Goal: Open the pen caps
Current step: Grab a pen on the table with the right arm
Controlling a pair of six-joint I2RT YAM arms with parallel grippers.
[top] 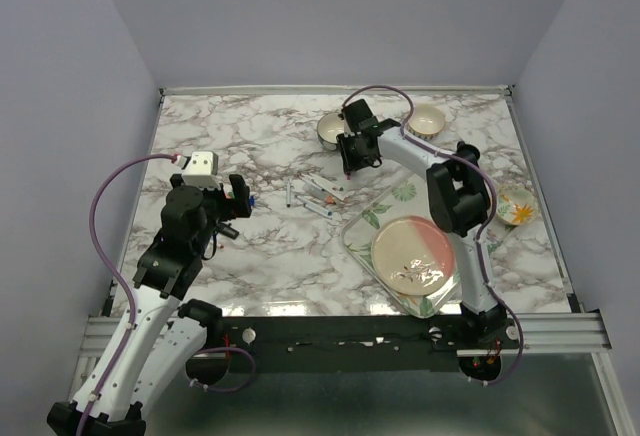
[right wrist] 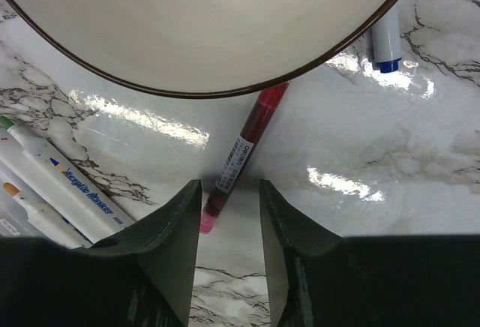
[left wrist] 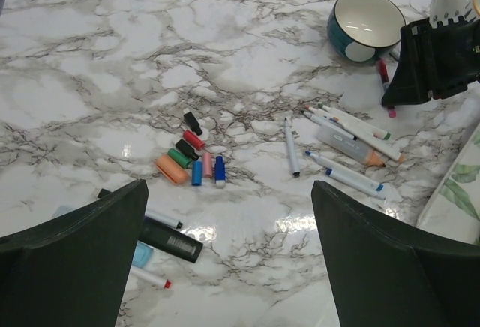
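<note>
Right hand (right wrist: 229, 192) part-open astride glossy cylindrical red pen (right wrist: 244, 154); left hand (left wrist: 229, 192) wide open.

A table (top: 250, 256) with a glossy white marble top and grey veins fills the middle of the frame. Plain pale lilac walls (top: 330, 16) stand at left, top and right. A metal rail (top: 560, 331) runs along the lower edge.
</note>
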